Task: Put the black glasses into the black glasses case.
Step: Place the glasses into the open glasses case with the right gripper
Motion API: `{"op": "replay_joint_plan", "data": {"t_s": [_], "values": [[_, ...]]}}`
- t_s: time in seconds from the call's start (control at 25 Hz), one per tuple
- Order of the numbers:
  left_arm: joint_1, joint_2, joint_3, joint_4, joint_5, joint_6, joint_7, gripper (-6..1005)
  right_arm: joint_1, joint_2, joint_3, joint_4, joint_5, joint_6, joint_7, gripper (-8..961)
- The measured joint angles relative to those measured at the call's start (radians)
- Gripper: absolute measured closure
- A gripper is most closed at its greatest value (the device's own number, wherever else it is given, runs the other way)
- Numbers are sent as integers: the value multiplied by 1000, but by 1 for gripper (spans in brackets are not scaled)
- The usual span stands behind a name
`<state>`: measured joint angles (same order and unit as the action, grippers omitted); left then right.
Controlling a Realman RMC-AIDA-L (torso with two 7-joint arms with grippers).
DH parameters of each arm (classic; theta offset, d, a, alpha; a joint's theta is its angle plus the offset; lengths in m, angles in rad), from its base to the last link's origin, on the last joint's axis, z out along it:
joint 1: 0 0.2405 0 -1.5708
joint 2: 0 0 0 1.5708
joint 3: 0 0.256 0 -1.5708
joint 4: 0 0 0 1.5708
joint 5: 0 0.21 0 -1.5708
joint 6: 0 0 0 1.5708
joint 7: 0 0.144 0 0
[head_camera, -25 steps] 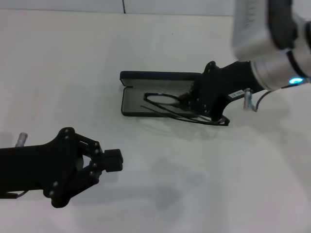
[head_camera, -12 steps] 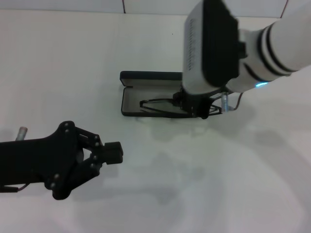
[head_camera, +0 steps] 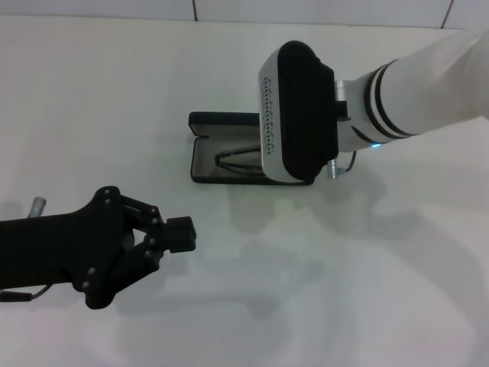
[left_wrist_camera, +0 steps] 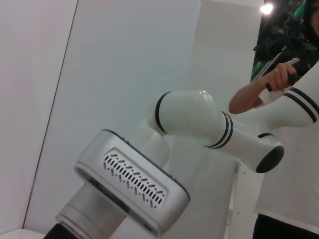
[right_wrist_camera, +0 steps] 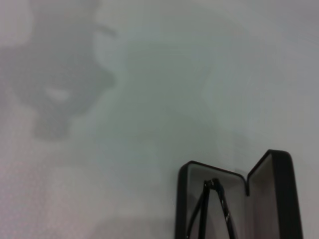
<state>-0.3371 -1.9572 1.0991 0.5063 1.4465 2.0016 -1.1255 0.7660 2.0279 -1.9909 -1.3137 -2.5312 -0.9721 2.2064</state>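
While my right arm covers the case:
Black glasses point(head_camera: 237, 158): held in my right tool over black glasses case point(head_camera: 205, 160).
Right tool: hidden, nearly closed.
Left tool point(head_camera: 177, 237): pressed together, well apart.

surface: a plain white matte tabletop point(head_camera: 114, 92) fills the head view, with soft grey shadows on its near half.
far edge: a pale wall strip point(head_camera: 321, 11) runs along the back of the table, with a thin dark vertical seam point(head_camera: 194, 10) in it.
background: white flat wall panels point(left_wrist_camera: 124, 74) stand behind, as the left wrist view shows.
person: a bare forearm and hand point(left_wrist_camera: 259, 89) gripping a dark handle shows in that view, beside a bright small lamp point(left_wrist_camera: 267, 8).
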Motion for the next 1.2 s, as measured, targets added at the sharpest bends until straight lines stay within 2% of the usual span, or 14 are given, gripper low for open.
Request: {"op": "replay_joint_plan", "data": {"t_s": [0.6,1.2], "values": [[2,-8,1,-2,4,0,8,949,13,0,-109,91,-13,177,1,833],[9,-14,1,-3,9,-2,18,950,15,0,-115,123,-6,229,2,822]]}}
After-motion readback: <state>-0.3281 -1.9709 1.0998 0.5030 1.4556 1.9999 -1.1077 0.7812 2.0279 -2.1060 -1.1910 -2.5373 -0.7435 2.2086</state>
